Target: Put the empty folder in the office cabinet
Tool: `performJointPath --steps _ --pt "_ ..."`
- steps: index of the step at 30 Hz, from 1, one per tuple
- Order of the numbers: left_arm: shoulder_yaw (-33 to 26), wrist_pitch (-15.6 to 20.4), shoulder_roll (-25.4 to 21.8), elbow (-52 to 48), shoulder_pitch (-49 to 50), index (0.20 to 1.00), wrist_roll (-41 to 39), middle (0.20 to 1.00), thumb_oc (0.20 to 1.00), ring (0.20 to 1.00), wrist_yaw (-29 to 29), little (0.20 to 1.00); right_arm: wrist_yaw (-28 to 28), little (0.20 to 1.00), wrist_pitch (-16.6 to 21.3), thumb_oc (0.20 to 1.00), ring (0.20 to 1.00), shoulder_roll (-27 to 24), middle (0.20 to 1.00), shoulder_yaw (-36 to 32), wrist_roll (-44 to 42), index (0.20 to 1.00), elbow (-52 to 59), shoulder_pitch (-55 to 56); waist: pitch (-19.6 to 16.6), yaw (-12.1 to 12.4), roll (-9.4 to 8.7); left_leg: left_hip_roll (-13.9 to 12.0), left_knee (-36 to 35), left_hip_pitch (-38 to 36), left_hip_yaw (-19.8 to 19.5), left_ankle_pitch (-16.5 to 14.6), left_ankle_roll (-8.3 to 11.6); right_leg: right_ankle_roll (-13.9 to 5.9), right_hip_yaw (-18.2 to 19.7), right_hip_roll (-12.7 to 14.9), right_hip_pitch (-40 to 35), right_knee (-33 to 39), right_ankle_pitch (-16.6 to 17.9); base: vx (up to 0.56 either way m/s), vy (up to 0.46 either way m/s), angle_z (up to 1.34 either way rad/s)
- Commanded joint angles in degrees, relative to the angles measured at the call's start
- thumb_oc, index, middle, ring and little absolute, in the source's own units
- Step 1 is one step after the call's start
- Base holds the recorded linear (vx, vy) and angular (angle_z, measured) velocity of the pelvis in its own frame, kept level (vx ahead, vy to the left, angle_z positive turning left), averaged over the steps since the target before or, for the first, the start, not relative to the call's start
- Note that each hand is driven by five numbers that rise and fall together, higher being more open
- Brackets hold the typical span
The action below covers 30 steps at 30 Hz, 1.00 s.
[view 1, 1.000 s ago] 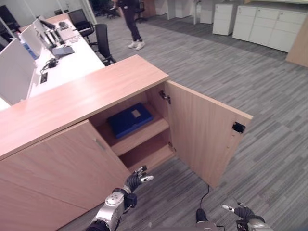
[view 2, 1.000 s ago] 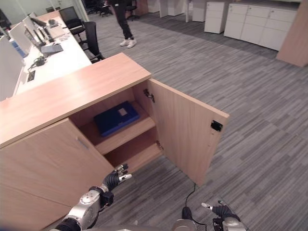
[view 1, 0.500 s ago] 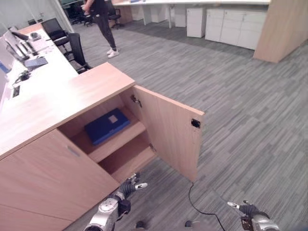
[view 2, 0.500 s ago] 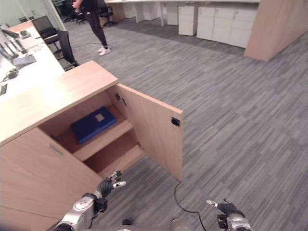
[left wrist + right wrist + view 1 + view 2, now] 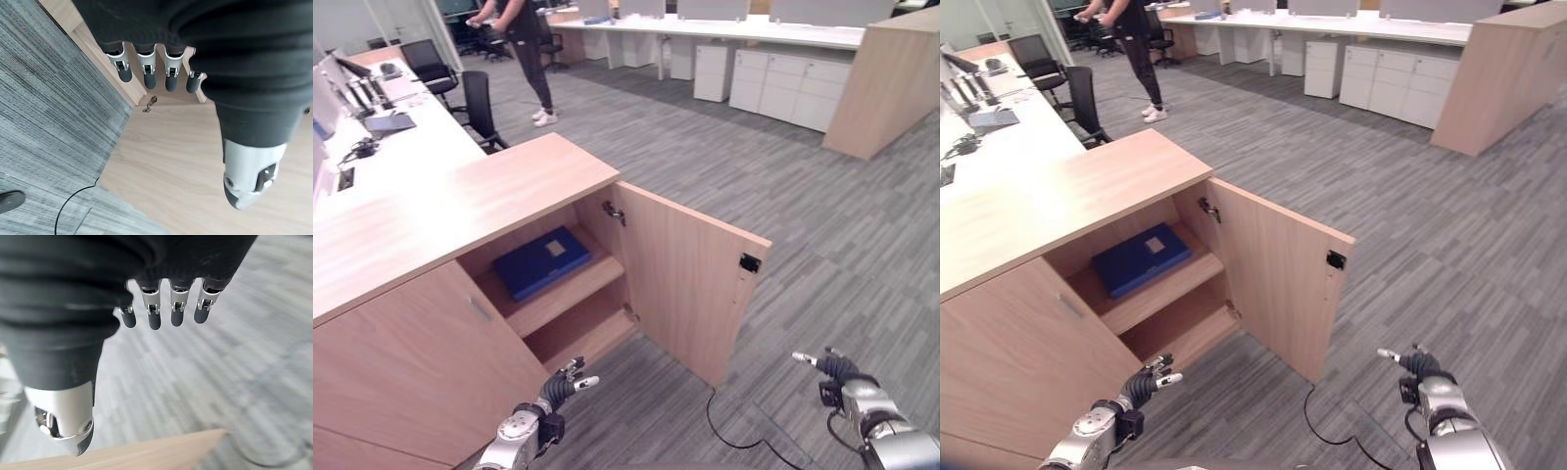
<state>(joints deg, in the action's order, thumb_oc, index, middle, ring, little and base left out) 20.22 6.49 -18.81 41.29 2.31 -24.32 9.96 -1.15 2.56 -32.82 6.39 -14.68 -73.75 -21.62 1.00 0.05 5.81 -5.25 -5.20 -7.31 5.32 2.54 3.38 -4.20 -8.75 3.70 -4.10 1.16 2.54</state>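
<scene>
Folder (image 5: 545,260) — blue, lying flat — is seen on the upper shelf of the office cabinet (image 5: 460,211), whose door (image 5: 690,279) stands swung open to the right. Both hands are held low and empty over the grey carpet (image 5: 822,225): left hand (image 5: 560,387) near the cabinet (fingers relaxed), right hand (image 5: 834,370) well apart, fingers straight.

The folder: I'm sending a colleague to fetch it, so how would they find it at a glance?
Start at the long light-wood cabinet beside the white desk; its right door stands open. Inside, the folder lies flat on the upper shelf. It is dark blue with a small pale label on top, the one blue thing among bare wood.
</scene>
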Motion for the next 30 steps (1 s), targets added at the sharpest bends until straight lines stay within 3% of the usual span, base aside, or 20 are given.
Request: performJointPath --steps 1,19,30 --pt "0.2 1.8 -1.8 -3.8 -1.8 1.000 -0.2 1.000 1.000 1.000 1.0 1.000 -0.2 1.000 1.8 1.000 1.000 0.2 1.000 3.5 -2.2 1.000 -2.0 -5.1 -0.2 1.3 -5.28 -2.3 0.2 -1.1 -0.8 -2.1 3.19 -6.27 2.1 5.3 -3.8 3.8 -3.1 0.02 0.024 0.05" --pt "3.3 0.3 -4.1 -7.9 -0.7 1.000 -1.4 1.000 1.000 1.000 2.4 1.000 0.0 1.000 0.4 1.000 1.000 0.8 1.000 10.5 -1.4 1.000 -4.0 -21.0 0.3 5.2 -6.23 -1.2 0.2 1.3 -3.8 -2.0 2.60 -6.65 0.4 6.1 -3.4 3.8 -2.6 0.00 0.014 0.07" --pt "4.0 0.1 -3.8 -7.3 -1.4 1.000 -1.3 1.000 1.000 1.000 1.7 1.000 -0.4 1.000 0.3 1.000 1.000 6.0 1.000 12.7 -1.2 1.000 -3.3 -23.7 0.5 6.1 -6.29 -0.9 0.2 1.9 -5.2 -2.0 2.42 -6.58 -0.4 6.3 -3.3 3.8 -2.6 0.00 0.003 0.07"
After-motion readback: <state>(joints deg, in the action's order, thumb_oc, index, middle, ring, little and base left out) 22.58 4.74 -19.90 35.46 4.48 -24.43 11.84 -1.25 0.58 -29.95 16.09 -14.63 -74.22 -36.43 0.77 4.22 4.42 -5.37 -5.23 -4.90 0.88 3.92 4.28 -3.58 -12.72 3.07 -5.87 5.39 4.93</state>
